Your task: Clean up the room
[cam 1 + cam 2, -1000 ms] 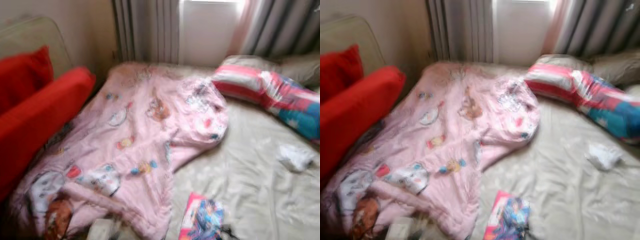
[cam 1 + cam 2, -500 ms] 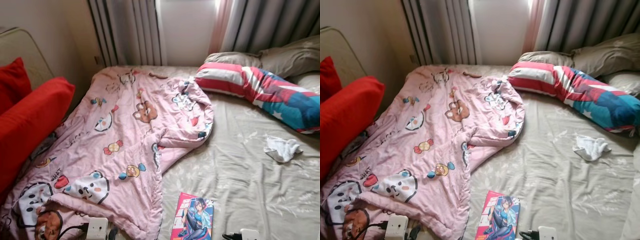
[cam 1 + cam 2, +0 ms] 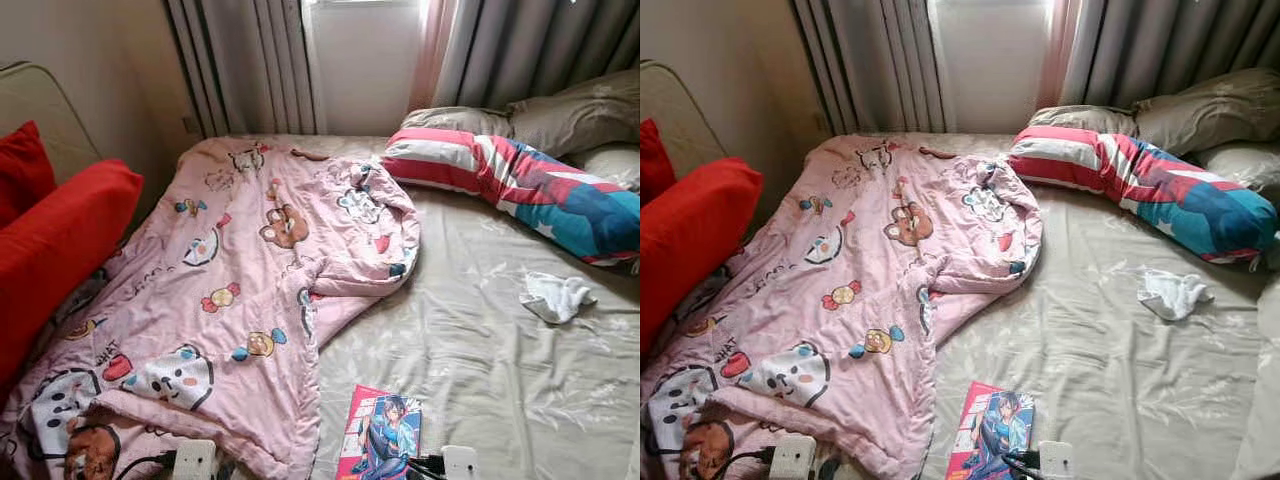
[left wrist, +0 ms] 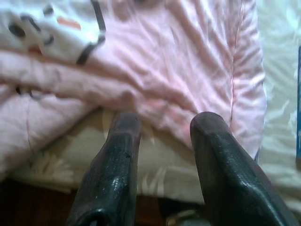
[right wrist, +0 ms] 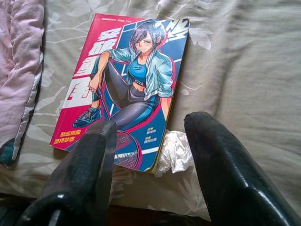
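A pink cartoon-print blanket (image 3: 250, 290) lies rumpled over the left half of the bed. A comic book (image 3: 383, 435) with a red and blue cover lies on the beige sheet (image 3: 480, 370) near the bed's front edge. A crumpled white cloth (image 3: 555, 297) sits at the right. My right gripper (image 5: 153, 125) is open just above the comic book (image 5: 127, 84), and a small white wad (image 5: 175, 151) lies by the book's corner. My left gripper (image 4: 162, 125) is open over the blanket's near hem (image 4: 178, 80).
A striped red, white and blue bolster (image 3: 520, 180) and grey pillows (image 3: 570, 110) lie at the bed's head on the right. Red cushions (image 3: 55, 240) press against the bed's left side. Grey curtains (image 3: 250, 60) and a window stand behind.
The head view has panned slightly and gone from blurred to sharp. Both wrists show more clearly at the bottom edge. The things on the bed have not moved.
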### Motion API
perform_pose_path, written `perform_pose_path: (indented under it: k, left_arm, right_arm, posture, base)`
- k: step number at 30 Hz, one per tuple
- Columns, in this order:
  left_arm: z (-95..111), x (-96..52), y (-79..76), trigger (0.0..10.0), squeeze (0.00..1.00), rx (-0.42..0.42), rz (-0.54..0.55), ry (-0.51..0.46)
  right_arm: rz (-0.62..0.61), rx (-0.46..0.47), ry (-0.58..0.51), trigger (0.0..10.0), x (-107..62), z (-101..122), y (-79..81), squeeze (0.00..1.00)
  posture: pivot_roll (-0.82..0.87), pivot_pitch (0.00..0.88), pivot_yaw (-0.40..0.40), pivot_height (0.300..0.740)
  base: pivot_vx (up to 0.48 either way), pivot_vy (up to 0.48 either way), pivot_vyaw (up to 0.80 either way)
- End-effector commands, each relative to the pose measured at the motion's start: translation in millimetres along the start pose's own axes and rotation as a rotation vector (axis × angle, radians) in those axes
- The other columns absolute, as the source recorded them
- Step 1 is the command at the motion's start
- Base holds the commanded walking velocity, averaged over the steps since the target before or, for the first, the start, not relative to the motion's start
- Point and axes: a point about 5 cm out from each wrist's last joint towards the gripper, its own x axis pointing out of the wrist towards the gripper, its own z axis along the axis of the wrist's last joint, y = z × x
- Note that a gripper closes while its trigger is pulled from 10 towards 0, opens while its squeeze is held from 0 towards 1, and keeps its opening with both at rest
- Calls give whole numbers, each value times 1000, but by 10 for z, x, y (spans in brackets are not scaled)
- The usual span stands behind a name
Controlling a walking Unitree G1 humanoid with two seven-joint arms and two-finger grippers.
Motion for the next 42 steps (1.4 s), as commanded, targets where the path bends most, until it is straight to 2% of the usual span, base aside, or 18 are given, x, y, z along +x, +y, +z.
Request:
perform_pose_path:
  k: [1, 5, 10, 13, 20, 25, 42]
  left_arm:
    - [0, -12, 30, 10000, 0, -21, 10, -11]
    - [9, -9, 19, 10000, 0, -20, 5, -17]
    - [12, -12, 16, 10000, 0, -18, 1, -19]
    - [11, -13, 16, 10000, 0, -12, -1, -18]
    - [13, -11, 9, 10000, 0, -6, -7, -18]
    - [32, -3, -2, 10000, 0, -10, -11, -27]
    - [63, 10, -16, 10000, 0, -4, -14, -38]
  right_arm:
    - [-2, 0, 26, 10000, -28, -85, 12, 0]
    - [-11, -1, 31, 10000, -53, -110, -57, 0]
    - [-31, 4, 22, 10000, -89, -88, -245, 0]
    - [-37, 6, 21, 10000, -103, -88, -297, 0]
    - [-34, 8, 22, 10000, -110, -96, -306, 0]
    - [-30, 11, 22, 10000, -121, -116, -306, 0]
    - [-35, 18, 33, 10000, -119, -123, -307, 0]
  posture:
    - [-13, 121, 48, 740]
    - [-10, 122, 48, 740]
    - [-11, 124, 50, 740]
    - [-11, 127, 51, 740]
    - [-10, 128, 52, 740]
    - [-11, 126, 53, 740]
    - [-14, 136, 57, 740]
  base:
    - [0, 0, 0]
    - [0, 0, 0]
    - [0, 0, 0]
    - [0, 0, 0]
    - [0, 0, 0]
    - [-352, 0, 0]
    - [0, 0, 0]
